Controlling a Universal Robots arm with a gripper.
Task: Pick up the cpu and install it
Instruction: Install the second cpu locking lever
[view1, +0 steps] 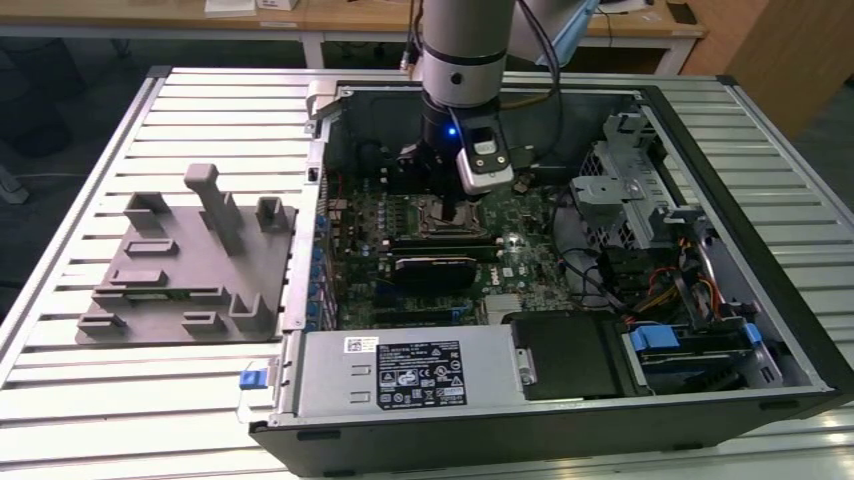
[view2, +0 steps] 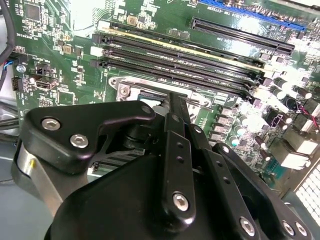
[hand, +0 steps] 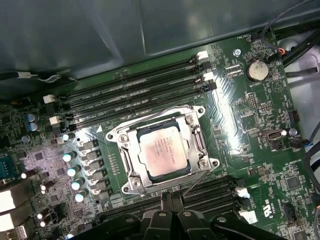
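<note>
The cpu (hand: 161, 151), a flat square chip with a silver top, lies flat inside the metal-rimmed socket frame (hand: 198, 146) on the green motherboard (hand: 240, 125). In the first wrist view my gripper (hand: 167, 198) hovers just beside the socket's edge, its two black fingers pressed together with nothing between them. The second wrist view has the same fingers (view2: 173, 107) shut, pointing down at the socket area. In the exterior view the gripper (view1: 469, 213) hangs inside the open computer case, right over the socket.
Memory slots (hand: 135, 95) run along both sides of the socket. A grey holder block (view1: 187, 265) with upright posts sits on the slatted table at the exterior view's left. A drive cage (view1: 641, 190), cables and a power supply (view1: 400, 375) crowd the case.
</note>
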